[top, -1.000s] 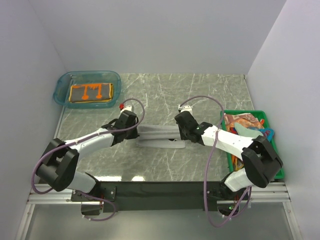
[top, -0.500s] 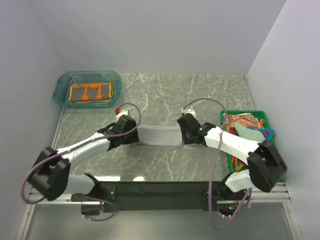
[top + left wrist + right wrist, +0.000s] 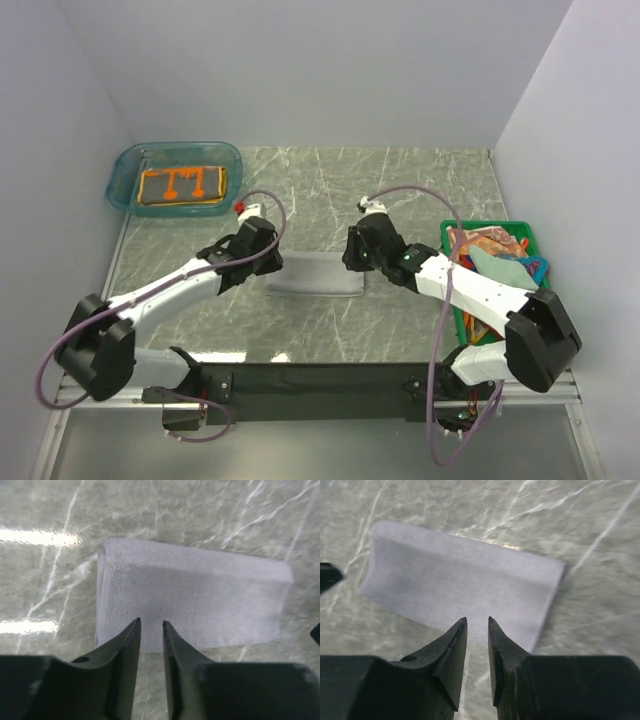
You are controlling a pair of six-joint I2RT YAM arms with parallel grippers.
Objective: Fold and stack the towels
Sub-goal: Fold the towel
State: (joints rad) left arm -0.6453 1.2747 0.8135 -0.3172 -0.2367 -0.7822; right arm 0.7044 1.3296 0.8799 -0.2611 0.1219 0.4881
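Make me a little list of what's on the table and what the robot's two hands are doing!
Middle of table: pale grey towel, folded, lying flat
Left gripper: over the towel's left end, fingers slightly apart, holding nothing
Right gripper: over the towel's right end, fingers slightly apart, holding nothing
Teal tub: far left corner, one folded orange-brown towel inside
Green crate: right side, colourful towels heaped inside, not folded

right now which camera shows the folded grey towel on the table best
Left wrist: the grey towel shows large, with its stacked layers showing at the left edge. Right wrist shows it large too, but the layers hardly show. Top external shows it small.
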